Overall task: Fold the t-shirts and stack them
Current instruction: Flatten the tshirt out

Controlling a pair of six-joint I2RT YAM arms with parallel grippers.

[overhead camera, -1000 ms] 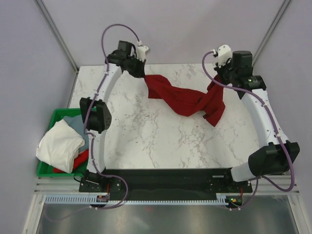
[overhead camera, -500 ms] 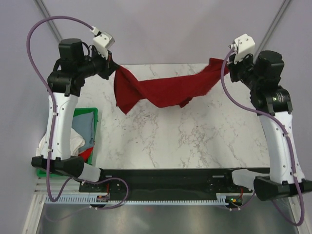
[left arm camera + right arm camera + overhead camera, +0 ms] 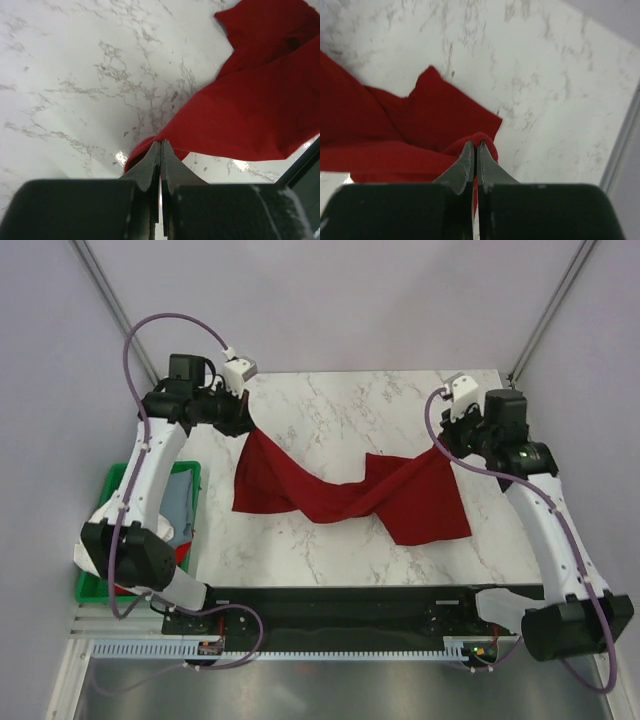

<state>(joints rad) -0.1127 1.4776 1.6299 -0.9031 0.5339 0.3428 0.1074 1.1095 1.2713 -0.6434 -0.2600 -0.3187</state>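
A dark red t-shirt (image 3: 345,495) is stretched, twisted once in the middle, between both grippers over the marble table (image 3: 350,410). My left gripper (image 3: 245,425) is shut on its left corner; in the left wrist view the cloth (image 3: 250,110) runs from the pinched jaw tips (image 3: 160,142) to the right. My right gripper (image 3: 445,440) is shut on the right corner, where a small fold of red cloth (image 3: 485,140) wraps the tips (image 3: 474,145). The lower edges of the shirt hang down towards the table near the front.
A green bin (image 3: 120,480) stands off the table's left edge, mostly behind the left arm, with grey-blue cloth (image 3: 178,502) and a bit of red and white showing in it. The arm bases sit on a black bar (image 3: 350,605) at the near edge.
Both grippers came down and nearer from a high spread at the back. The red t-shirt, held taut in the air before, now hangs lower and closer to the front.
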